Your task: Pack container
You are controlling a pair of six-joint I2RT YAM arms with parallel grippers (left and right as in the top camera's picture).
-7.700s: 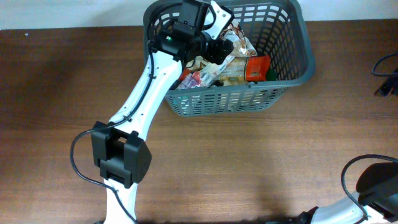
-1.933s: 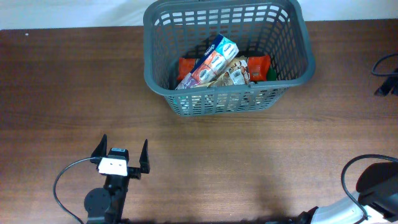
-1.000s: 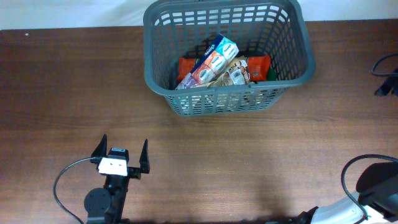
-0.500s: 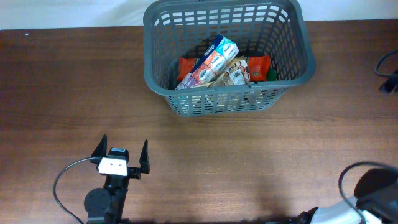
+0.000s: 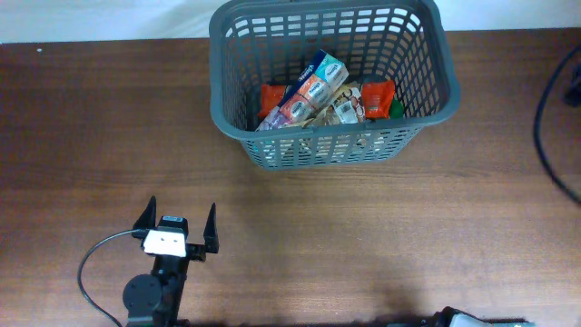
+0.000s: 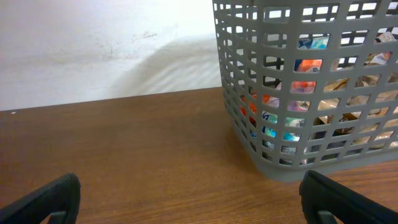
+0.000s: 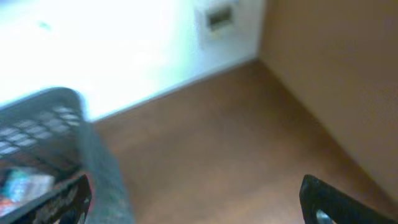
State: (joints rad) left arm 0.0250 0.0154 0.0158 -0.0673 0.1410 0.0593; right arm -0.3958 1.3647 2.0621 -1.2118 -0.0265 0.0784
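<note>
The large dark grey plastic lattice basket (image 5: 327, 150) stands at the brown wooden bench's (image 5: 363, 236) far side, colourful snack packets (image 5: 318, 95) inside. My left tool (image 5: 180, 207) and right tool (image 7: 196, 202) both gape, empty. I see nothing waiting outside, so packing looks done.

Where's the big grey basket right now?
From overhead, the basket sits at the far edge of the table, near the middle, with snack packets inside. The open left gripper is far from it, by the near edge.
</note>
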